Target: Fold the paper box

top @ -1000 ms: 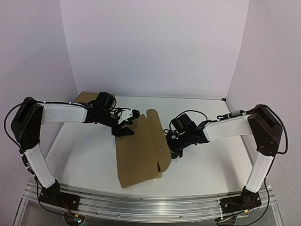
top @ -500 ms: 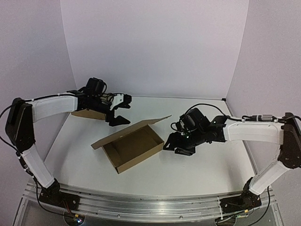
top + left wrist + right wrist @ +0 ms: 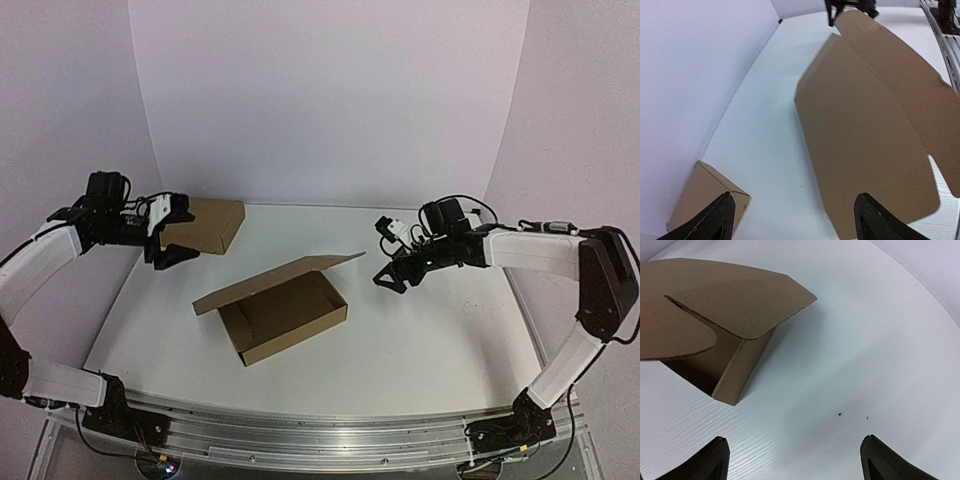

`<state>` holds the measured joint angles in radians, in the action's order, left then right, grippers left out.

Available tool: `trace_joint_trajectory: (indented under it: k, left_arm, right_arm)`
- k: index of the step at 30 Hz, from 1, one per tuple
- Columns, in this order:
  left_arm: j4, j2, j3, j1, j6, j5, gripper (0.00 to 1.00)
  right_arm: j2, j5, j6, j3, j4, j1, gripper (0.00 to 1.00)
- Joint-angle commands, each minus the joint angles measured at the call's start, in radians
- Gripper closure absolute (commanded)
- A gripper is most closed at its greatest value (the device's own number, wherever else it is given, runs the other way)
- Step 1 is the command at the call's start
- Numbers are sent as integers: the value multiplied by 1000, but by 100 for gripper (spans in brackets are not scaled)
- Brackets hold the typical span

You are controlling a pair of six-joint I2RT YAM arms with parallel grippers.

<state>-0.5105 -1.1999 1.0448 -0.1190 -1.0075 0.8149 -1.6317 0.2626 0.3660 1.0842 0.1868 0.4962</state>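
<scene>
Surface: white table (image 3: 450,340), lilac walls behind.
Paper box (image 3: 285,315): lid half-raised, lying between both sets of fingertips, touching neither.
Left gripper (image 3: 185,232): fingers spread, empty; second cardboard box (image 3: 205,225) just beside them.
Right gripper (image 3: 388,255): fingers spread, empty.

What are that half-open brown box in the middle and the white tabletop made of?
The paper box looks like plain brown cardboard, matte and unprinted; thin cut edges and creased folds show. The table seems to be white laminate or painted board, with faint reflections visible in the right wrist view. What lies under that surface cannot be told.
</scene>
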Motion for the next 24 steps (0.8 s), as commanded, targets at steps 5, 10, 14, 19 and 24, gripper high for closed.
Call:
trace_joint_trajectory:
  k: [5,10,14,19,24]
  left_arm:
    - [-35,286,-302,-4,-195,-68,8]
    - [12,310,-395,-4,-223,-79,2]
    - [100,310,-457,-5,-213,-23,0]
    - [291,292,-496,-20,-19,-30,8]
    - [366,263,-506,-67,60,-82,38]
  right_arm:
    - [-184,230,48,-49,-664,-4,8]
    - [-293,285,-90,-44,-919,-3,10]
    - [-352,300,-132,-11,-1001,24,11]
    - [-385,272,-151,23,-1013,62,14]
    - [-391,229,-196,6,-1063,93,18]
